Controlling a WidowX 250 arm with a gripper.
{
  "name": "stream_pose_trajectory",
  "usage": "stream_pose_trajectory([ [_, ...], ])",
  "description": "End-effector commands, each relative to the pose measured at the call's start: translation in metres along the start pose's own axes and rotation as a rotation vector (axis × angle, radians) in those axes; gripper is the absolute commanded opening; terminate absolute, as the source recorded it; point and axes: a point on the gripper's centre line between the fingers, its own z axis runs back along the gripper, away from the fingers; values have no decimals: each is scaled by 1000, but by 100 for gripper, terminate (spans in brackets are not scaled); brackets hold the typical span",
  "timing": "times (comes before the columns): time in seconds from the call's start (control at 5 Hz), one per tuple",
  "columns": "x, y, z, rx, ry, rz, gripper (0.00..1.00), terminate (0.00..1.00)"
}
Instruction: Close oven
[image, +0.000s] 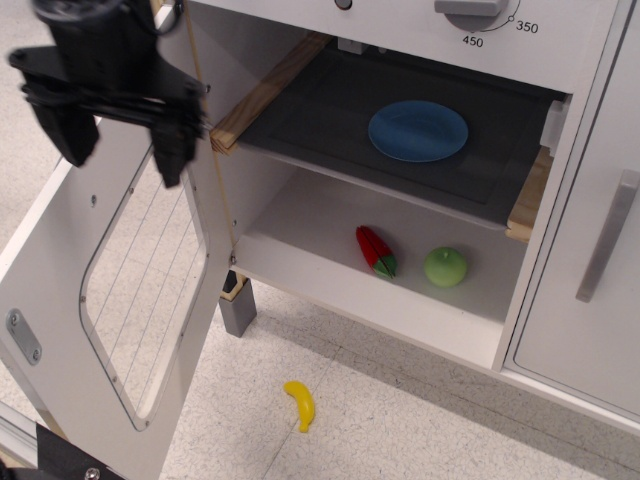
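Note:
The white toy oven (400, 290) stands open. Its door (60, 260), with a rounded wire-lined window (145, 280), swings out to the left and hangs wide open. The dark inner shelf (330, 110) carries a blue plate (418, 131). A temperature dial (472, 8) marked 350 and 450 sits on the top panel. My black gripper (122, 150) hangs at the upper left above the door's top edge, its two fingers (75, 135) spread apart and empty. The door's handle is hidden.
A red pepper toy (375, 250) and a green apple (446, 267) lie on the oven floor. A yellow banana (299, 404) lies on the speckled ground. A narrow cabinet door with a vertical grey bar handle (608, 235) stands at the right.

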Motion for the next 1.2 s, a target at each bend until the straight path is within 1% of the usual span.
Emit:
stream_pose_trajectory([
  [0.0,2,31,-5,29,-28,-43,100,0],
  [0.2,-2,34,-17,67,-17,-32,100,0],
  [0.4,-11,26,-33,58,-7,7,100,0],
  [0.6,-17,10,-38,-8,16,38,100,0],
  [0.8,-16,-14,-29,-50,4,137,100,0],
  [1.0,-6,-40,-22,-64,-6,270,100,0],
])
